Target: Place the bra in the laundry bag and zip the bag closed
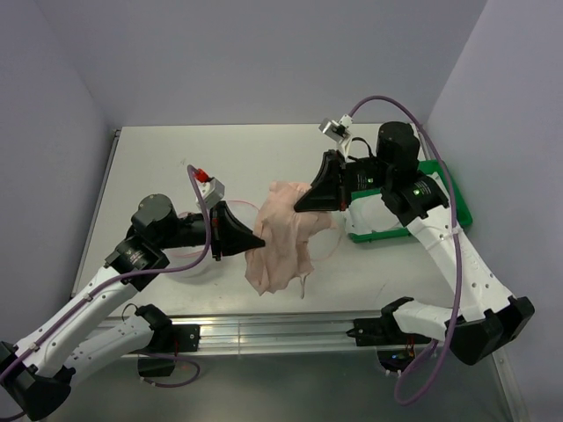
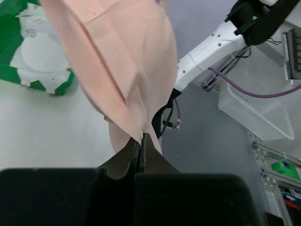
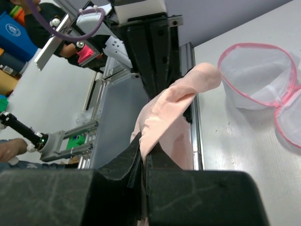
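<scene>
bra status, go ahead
Status: left gripper and right gripper both shut on bra. It hangs between them, not yet in bag. That bag lies open by left arm.

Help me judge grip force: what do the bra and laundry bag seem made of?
The bra looks like soft, matte pale pink fabric, perhaps thin knit: it hangs in limp folds. The laundry bag seems fine white see-through mesh with a pink rim; fibre unclear.

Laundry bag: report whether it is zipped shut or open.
Open. In the right wrist view the laundry bag lies with its pink zip rim spread wide and its flap folded aside; the bra hangs outside it.
</scene>
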Controlling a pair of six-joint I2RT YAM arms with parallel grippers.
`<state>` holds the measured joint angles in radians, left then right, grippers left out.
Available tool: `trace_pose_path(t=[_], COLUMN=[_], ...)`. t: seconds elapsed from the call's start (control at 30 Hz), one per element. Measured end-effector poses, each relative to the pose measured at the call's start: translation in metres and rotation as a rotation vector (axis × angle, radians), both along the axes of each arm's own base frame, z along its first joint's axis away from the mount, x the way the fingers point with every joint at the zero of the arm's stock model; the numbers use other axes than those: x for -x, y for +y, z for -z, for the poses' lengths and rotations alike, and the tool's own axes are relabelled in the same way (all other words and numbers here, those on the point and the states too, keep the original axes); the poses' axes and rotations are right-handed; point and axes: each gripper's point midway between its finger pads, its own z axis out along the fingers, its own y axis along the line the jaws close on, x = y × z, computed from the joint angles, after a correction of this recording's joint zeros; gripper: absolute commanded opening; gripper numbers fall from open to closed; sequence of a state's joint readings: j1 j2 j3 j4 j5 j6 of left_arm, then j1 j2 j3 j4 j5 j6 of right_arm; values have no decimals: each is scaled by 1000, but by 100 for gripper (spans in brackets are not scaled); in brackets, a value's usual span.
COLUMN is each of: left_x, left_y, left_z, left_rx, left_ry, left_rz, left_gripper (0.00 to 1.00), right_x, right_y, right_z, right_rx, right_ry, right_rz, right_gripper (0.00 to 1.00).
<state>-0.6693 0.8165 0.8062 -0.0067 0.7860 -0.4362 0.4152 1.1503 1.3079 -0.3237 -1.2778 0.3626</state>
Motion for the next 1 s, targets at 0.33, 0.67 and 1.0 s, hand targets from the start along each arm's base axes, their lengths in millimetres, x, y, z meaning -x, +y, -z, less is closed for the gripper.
trace_pose_path(t=[0.33,0.67,1.0], left_x=[35,46,28], left_y=[0,2,-6], left_z=[-34,-43,-41], left_rx=[113,130,91], left_ry=[-28,-48,-51], left_rz=[184,249,197], left_gripper=[0,0,0], right_x=[-62,-86,23], right_y=[-4,-20,8], right_z=[24,41,14], right_rx=[38,-4,-135], right_ry=[93,18,-472], right_rz=[152,324,134], right_gripper=[85,91,100])
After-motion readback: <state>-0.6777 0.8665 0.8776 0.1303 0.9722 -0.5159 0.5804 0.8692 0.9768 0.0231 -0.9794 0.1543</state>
